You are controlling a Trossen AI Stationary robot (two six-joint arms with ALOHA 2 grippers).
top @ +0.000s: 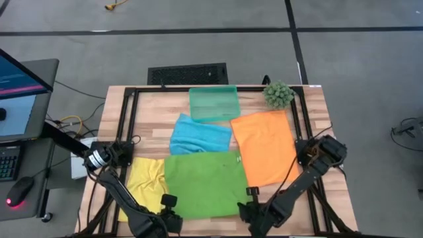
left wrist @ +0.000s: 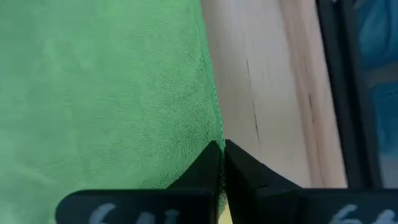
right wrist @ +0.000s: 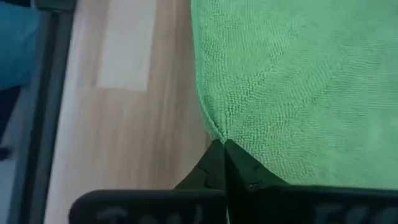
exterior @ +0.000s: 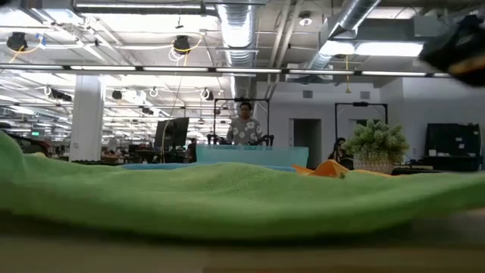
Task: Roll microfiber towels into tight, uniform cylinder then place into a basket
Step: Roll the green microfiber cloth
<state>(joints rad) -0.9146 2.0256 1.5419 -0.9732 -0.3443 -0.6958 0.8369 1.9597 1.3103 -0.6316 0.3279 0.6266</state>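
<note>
Jaws L & R both pinched on green towel near-edge corners, bare wood beside.

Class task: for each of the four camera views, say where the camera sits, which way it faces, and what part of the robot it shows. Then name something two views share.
High: above, facing down; both arms, basket.
Low: table height, facing the room; no gripper clearly seen.
Left wrist: on left arm; left gripper shut on green towel corner.
Right wrist: on right arm; right gripper shut on the other near corner.
Shared: green towel in all views.
</note>
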